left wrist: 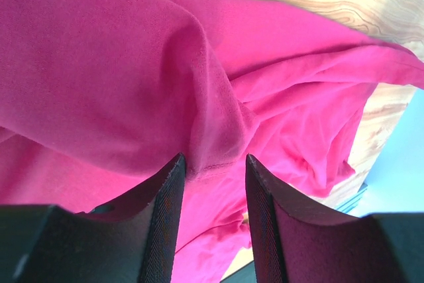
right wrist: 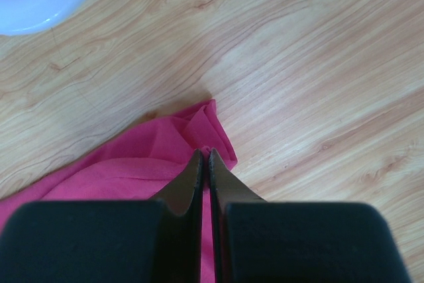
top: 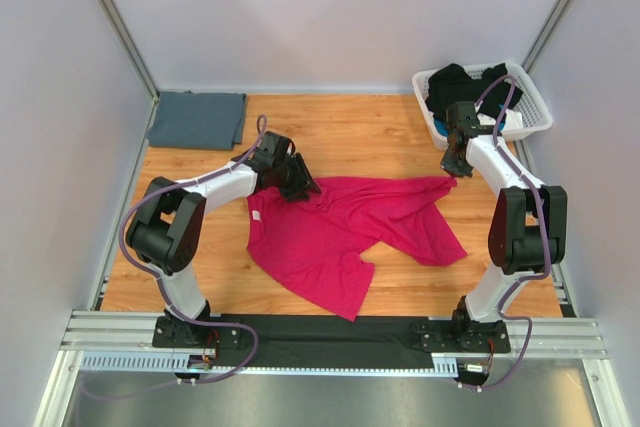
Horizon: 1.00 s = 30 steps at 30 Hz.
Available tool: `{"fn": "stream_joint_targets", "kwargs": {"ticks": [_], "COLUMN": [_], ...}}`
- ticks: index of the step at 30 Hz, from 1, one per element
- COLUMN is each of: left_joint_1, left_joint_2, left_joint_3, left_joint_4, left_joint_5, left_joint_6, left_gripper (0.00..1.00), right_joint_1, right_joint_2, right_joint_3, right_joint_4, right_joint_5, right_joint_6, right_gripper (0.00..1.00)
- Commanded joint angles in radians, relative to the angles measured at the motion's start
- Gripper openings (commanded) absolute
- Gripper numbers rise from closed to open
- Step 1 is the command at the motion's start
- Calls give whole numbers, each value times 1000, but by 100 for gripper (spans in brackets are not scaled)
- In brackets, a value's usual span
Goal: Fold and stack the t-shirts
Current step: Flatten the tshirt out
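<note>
A: Where is the magenta t-shirt (top: 350, 232) found?

B: It is spread, crumpled, on the wooden tabletop (top: 350, 132) and is stretched between the two grippers. One edge is met by the left gripper (top: 308, 187), and a corner on the opposite side is held out at the right gripper (top: 453, 172).

A: How is the left gripper set?

B: In the left wrist view its fingers (left wrist: 165, 217) are seen standing apart, with a raised ridge of the pink cloth lying between their tips. No firm pinch can be made out. More of the cloth is seen beneath both fingers and spread out beyond them.

A: And the right gripper?

B: Its fingers (right wrist: 185, 190) are pressed together, and the pointed corner of the magenta t-shirt is pinched between them. Bare wood is seen ahead of the tips and to their right. The rest of the shirt is trailed back and to their left.

A: Is a second shirt seen?

B: The blue-grey t-shirt (top: 197, 119) is laid flat as a folded rectangle at the far left corner of the tabletop. It is placed beyond the left gripper and to its left, well apart from the magenta one.

A: What else is noted?

B: A white lattice basket (top: 538, 107) is set just beyond the right gripper, at the far right corner. Dark garments (top: 450, 87) are heaped in it.
</note>
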Motion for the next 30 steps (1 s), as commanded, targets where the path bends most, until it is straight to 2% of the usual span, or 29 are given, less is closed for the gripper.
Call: {"fn": "stream_joint_targets", "kwargs": {"ticks": [1,15,16,19,21,22,23,30], "left_joint_1": [2,2,2,2,2,2,5,57], "left_joint_2": [3,37,37,38,35,32,25,-35], "left_joint_3": [3,-6,-6,-5,-3,-3,-2,86], "left_joint_4": [37,64,66,65,66,66,66,45], "left_joint_5": [24,48,48,53,54,54,53,40], "left_joint_6": [29,65,67,65,65,64,62,81], "left_gripper": [48,46,40,33,19,6,0,0], "right_joint_1": [-3,-3,-3,-3,-3,-3,-3,-5], "right_joint_2": [-24,-7,-7,-7,-7,-7,-7,-28], "right_joint_3": [8,32,34,32,32,32,34,58], "right_joint_4": [10,2,2,-1,-1,-1,-1,2], "right_joint_5": [2,0,2,8,11,14,17,34], "right_joint_6": [-3,-1,-1,-1,-1,-1,2,-7], "right_gripper": [1,1,0,1,0,1,0,1]}}
